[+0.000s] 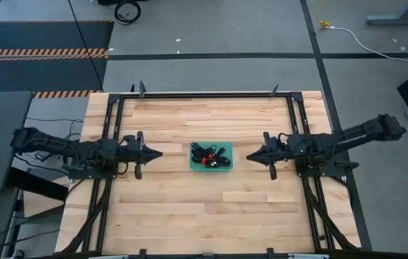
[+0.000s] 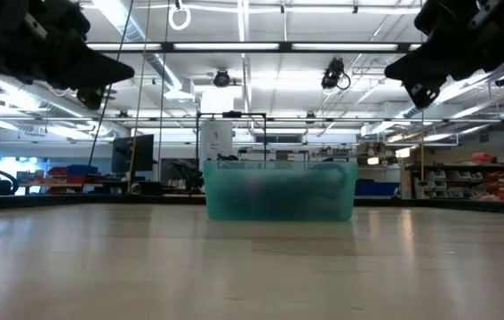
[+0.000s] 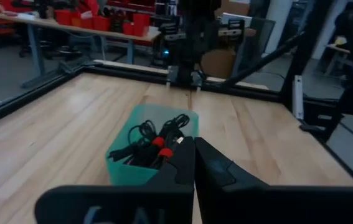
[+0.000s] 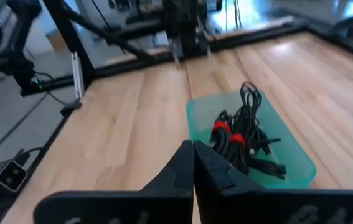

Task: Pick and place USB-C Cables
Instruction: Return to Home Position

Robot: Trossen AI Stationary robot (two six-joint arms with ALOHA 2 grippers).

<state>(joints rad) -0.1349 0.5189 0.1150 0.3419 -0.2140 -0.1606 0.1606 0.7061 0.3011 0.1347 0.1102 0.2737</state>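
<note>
Several small black USB-C cable bundles (image 1: 210, 156), some with red ties (image 4: 226, 132), lie piled inside a teal plastic bin (image 1: 193, 165) at the table's middle. The bundles also show in the left wrist view (image 3: 154, 144) and the bin in the low view (image 2: 278, 191). My left gripper (image 1: 159, 152) hovers above the table left of the bin, shut and empty, pointing at it. My right gripper (image 1: 249, 155) hovers right of the bin, shut and empty, pointing at it. Both show raised in the low view, left (image 2: 127, 71) and right (image 2: 389, 69).
Bare wooden tabletop (image 1: 211, 208) surrounds the bin on all sides, bounded by a black metal frame (image 1: 211, 94). A loose white cable with a yellow end (image 1: 347, 32) and a black ring coil (image 1: 127, 11) lie on the floor beyond the table.
</note>
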